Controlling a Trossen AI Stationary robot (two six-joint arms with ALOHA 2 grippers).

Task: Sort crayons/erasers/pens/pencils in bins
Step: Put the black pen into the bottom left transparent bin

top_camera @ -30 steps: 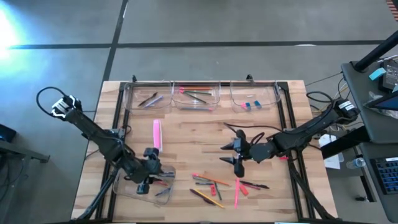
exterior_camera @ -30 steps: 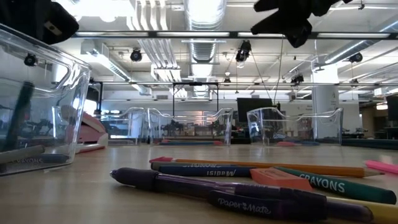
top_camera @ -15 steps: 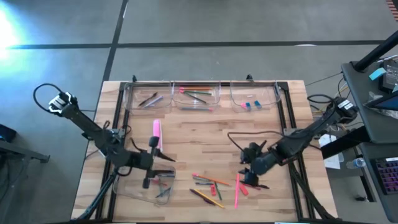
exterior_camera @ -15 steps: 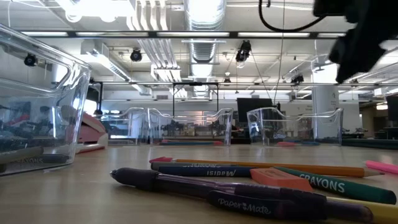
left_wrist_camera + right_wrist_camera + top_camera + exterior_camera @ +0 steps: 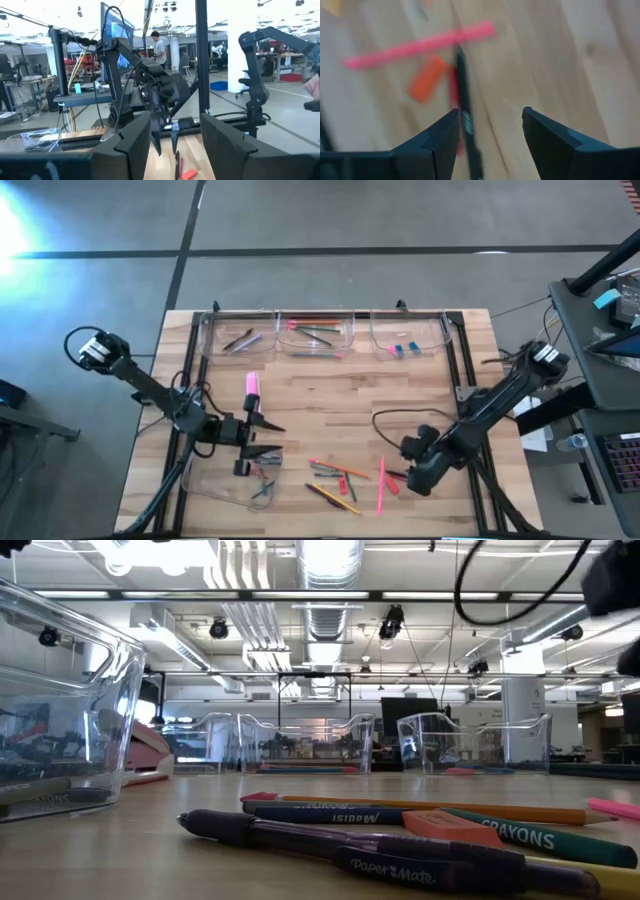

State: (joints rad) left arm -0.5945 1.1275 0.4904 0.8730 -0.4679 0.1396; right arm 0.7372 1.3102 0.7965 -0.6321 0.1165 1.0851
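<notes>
- The right gripper (image 5: 418, 476) hung low over the near right part of the table, its fingers spread with nothing between them; I'd guess it was lining up on the dark pen (image 5: 464, 107) below it, which lay beside a pink pencil (image 5: 417, 46) and an orange-red eraser (image 5: 425, 76).
- The left gripper (image 5: 256, 442) hovered at the far rim of the near-left bin (image 5: 205, 485), released and empty, likely because that bin takes the crayons.
- A loose pile of pens, pencils and crayons (image 5: 345, 480) lay on the near middle of the table, unsorted.
- 3 more bins (image 5: 324, 332) stood along the far edge, holding dark sticks, mixed sticks and small erasers (image 5: 403, 348).
- A pink object (image 5: 252, 395) lay apart on the wood.
- The table (image 5: 320, 385) was pale wooden planking; beyond it was a workshop with ceiling ducts, other robot arms and a person standing far off.
</notes>
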